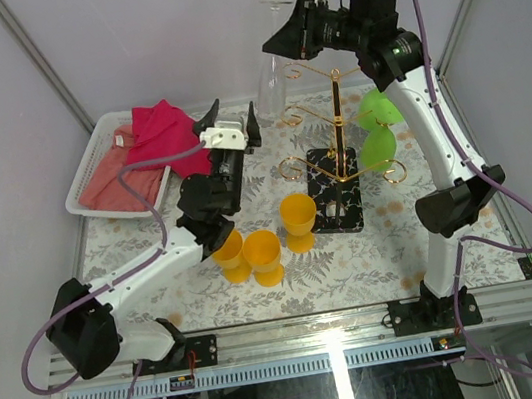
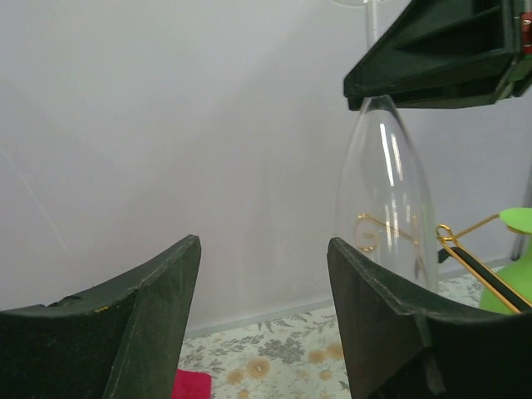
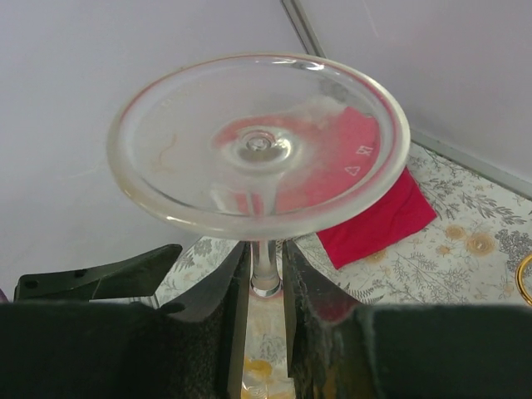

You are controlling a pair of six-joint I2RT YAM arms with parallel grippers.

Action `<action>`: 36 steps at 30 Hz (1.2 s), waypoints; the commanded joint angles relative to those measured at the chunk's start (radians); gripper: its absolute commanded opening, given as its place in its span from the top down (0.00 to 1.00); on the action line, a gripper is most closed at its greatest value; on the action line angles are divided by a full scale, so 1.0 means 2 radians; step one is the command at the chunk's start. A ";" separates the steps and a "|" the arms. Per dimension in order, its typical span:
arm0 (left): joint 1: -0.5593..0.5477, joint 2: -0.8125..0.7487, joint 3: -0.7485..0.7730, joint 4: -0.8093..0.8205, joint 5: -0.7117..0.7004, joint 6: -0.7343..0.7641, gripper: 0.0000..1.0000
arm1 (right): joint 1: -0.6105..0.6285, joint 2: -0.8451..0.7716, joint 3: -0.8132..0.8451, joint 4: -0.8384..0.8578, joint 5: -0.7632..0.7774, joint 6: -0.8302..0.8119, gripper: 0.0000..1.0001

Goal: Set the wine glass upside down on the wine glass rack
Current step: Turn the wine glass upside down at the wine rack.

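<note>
A clear wine glass hangs upside down, foot up, in my right gripper, which is shut on its stem just above the bowl. The glass is held high at the back left of the wine glass rack, a gold pole with curled arms on a black veined base. In the left wrist view the bowl hangs in front of a gold arm. My left gripper is open and empty, left of the glass, fingers pointing at the back wall.
Two green goblets hang upside down on the rack's right side. Three yellow goblets stand upright in front of the rack's base. A white tray with a red cloth and a pink cloth sits at the back left.
</note>
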 commanded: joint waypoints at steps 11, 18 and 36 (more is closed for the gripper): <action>0.002 0.017 0.024 -0.061 0.048 -0.092 0.40 | 0.012 -0.024 -0.028 0.114 -0.043 0.020 1.00; 0.002 0.029 0.030 -0.061 0.059 -0.107 0.40 | 0.014 -0.022 -0.029 0.131 -0.043 0.029 1.00; 0.017 -0.023 0.028 -0.074 -0.030 -0.064 0.13 | 0.014 -0.031 -0.006 0.039 -0.028 -0.046 1.00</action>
